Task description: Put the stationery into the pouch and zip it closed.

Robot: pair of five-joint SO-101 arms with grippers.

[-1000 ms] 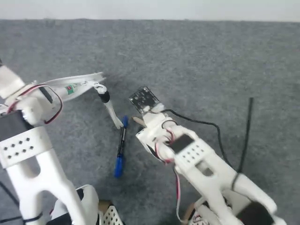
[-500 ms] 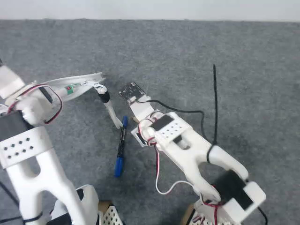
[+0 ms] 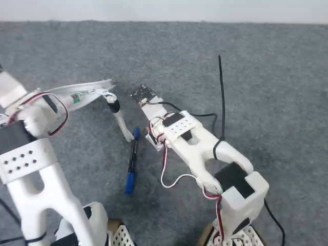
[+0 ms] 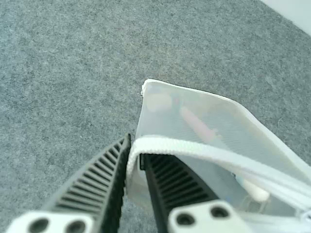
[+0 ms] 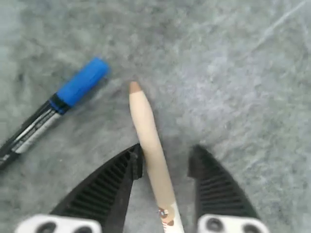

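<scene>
The left tool point(image 4: 133, 145) is closed narrow on the pouch point(image 4: 209, 131). Its two ribbed black fingers pinch the white zipper edge near one corner, and the see-through bag stands up and away from them. Inside the pouch, blurred shapes of pale and pinkish things show through the wall, too unclear to name. In the high view the pouch point(image 3: 84, 95) is raised off the bench point(image 3: 246, 61) on the left side, stretched out from the left arm. A thin white strip point(image 3: 122, 123) hangs from its far end down towards the pen.

The right tool point(image 5: 168, 151) is partly open and low over the grey bench. A tan pencil point(image 5: 148, 131) lies between its fingers with the brown tip pointing away from the tool. The pencil touches one finger, and a clear gap remains to the other finger. The pencil rests on the bench and is not lifted.

Just beside the pencil tip lies a pen point(image 5: 58, 104) with a black body and a blue cap, flat on the bench and at an angle to the pencil. In the high view the pen lies between the two arms, with blue at both ends.

A thin black cable point(image 3: 221, 97) rises from the right arm.
</scene>
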